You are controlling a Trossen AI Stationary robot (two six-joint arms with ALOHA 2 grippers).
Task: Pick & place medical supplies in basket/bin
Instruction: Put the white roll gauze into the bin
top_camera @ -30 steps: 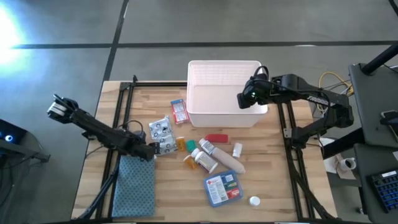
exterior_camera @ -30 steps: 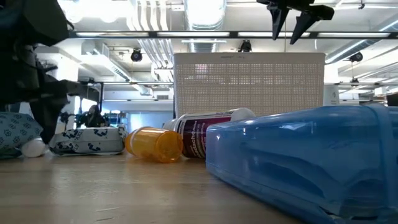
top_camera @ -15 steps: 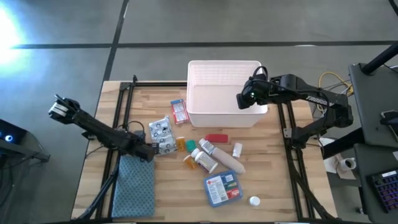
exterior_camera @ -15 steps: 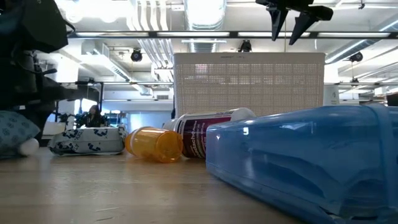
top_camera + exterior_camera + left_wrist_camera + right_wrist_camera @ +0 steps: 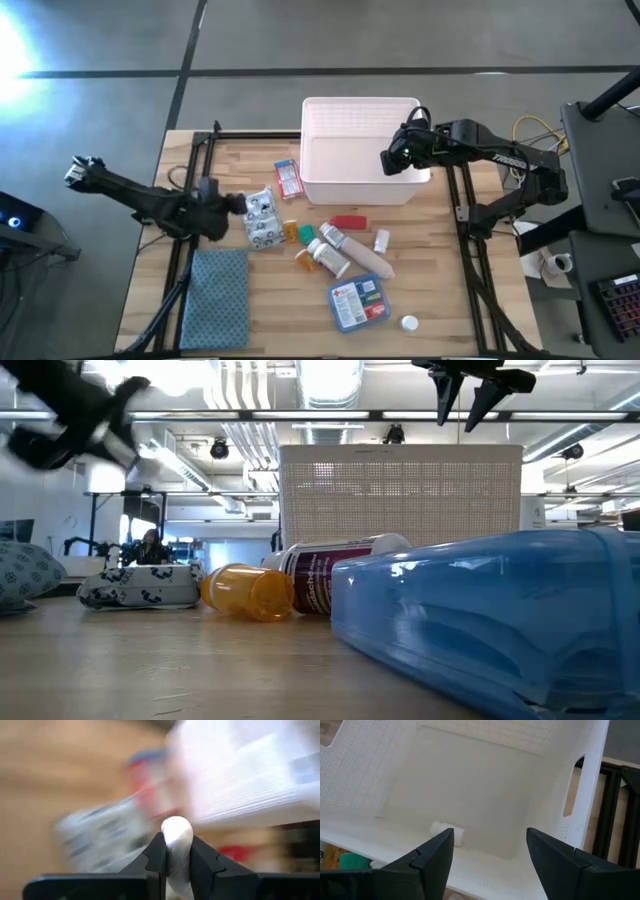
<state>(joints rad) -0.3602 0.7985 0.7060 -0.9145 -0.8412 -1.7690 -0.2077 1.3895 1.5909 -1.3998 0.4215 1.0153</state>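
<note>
My left hand (image 5: 176, 851) is clamped on a small white item (image 5: 177, 834). The bin (image 5: 360, 150) lies ahead and to its right; my right hand (image 5: 490, 851) hangs open over it.

Perforated plastic bin (image 5: 360, 150), wooden table (image 5: 440, 300)

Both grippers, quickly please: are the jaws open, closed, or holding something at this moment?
Left gripper: jaws closed on a small white item, near the blister packs.
Right gripper: jaws open, empty, above the bin.
</note>
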